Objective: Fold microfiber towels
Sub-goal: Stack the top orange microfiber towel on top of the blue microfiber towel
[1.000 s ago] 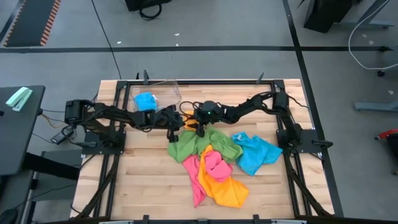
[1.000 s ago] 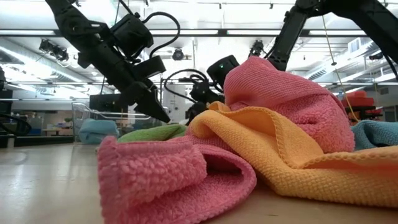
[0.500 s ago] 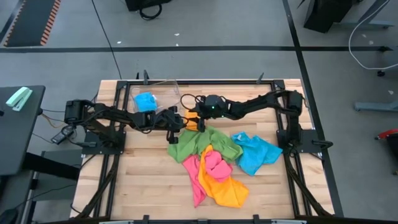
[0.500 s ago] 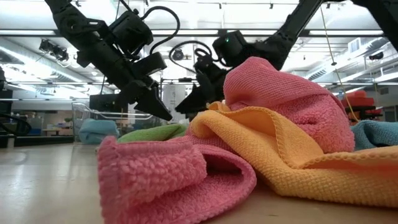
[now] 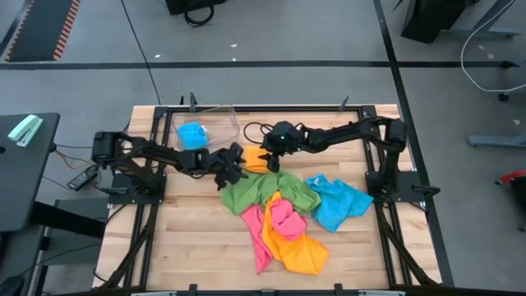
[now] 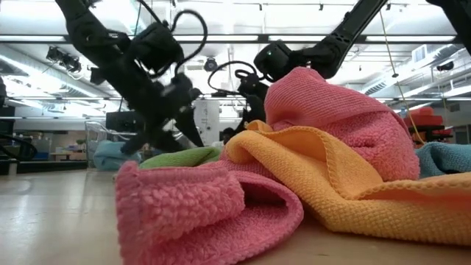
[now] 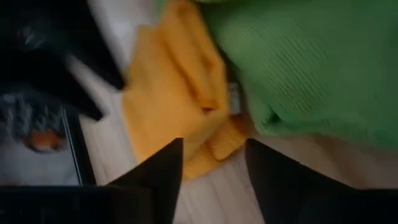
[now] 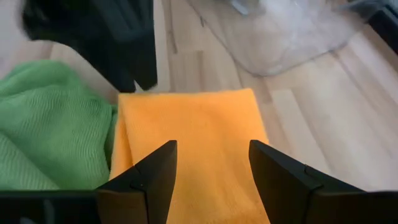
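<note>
My left gripper (image 7: 211, 180): fingers parted with a clear gap, nothing between them, poised over the folded orange towel (image 7: 177, 99).
My right gripper (image 8: 208, 180): fingers spread wide, empty, just above the same orange towel (image 8: 189, 143).
Change: a second ago my left fingers were pressed together; my right gripper has drawn back from the green towel (image 5: 267, 191).
Orange towel: flat, folded, between my two grippers.
Green towel: rumpled, just beside the orange one.
Farther out: pink towel (image 5: 283, 215), blue towel (image 5: 337, 201), bin (image 5: 222, 122).
</note>
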You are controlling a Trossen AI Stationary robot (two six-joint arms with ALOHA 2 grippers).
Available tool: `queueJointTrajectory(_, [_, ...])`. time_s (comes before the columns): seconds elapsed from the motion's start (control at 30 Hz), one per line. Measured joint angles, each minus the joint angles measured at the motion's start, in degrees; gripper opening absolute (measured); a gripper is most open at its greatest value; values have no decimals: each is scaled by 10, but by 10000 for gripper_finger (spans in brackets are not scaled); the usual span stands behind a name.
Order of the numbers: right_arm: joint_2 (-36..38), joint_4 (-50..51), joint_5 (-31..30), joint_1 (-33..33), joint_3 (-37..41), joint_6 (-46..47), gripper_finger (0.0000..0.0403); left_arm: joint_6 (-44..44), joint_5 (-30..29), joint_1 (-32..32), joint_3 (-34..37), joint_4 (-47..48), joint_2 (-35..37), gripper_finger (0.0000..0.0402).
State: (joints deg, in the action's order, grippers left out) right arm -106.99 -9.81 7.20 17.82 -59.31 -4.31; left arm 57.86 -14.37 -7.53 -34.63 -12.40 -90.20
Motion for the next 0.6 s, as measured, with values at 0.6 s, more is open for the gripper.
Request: queueJointTrajectory(0.6, [87, 79, -3, -2, 0, 3, 209, 252, -37, -26, 0, -68, -71, 194])
